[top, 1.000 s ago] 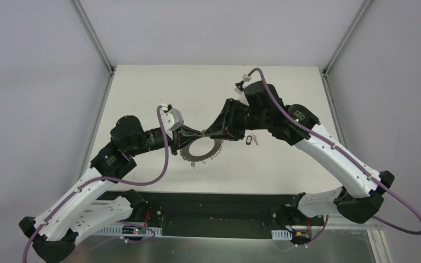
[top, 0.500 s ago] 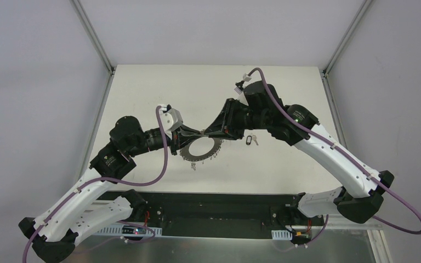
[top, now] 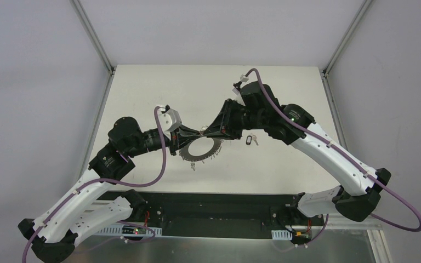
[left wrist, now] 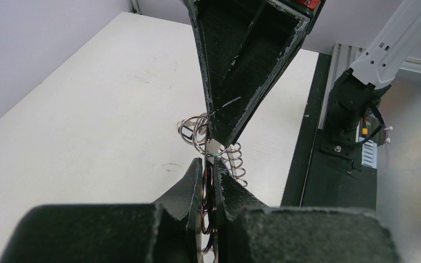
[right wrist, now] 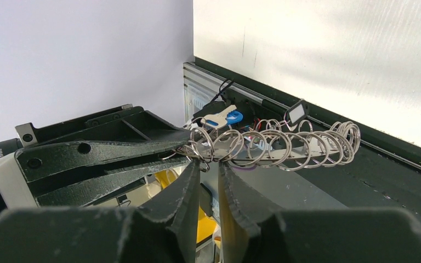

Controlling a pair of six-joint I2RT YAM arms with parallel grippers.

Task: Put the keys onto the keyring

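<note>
Table (top: 142, 93): left gripper (top: 196, 133), right gripper (top: 204, 131) meet at keyring (top: 188, 153)

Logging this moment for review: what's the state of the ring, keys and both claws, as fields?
Left claw: shut on the ring edge
Right claw: tips at a wire loop of the ring; grip unclear
Blue-tag key: among the ring's loops
Black-tag key: loose on the table, right of the ring
</note>
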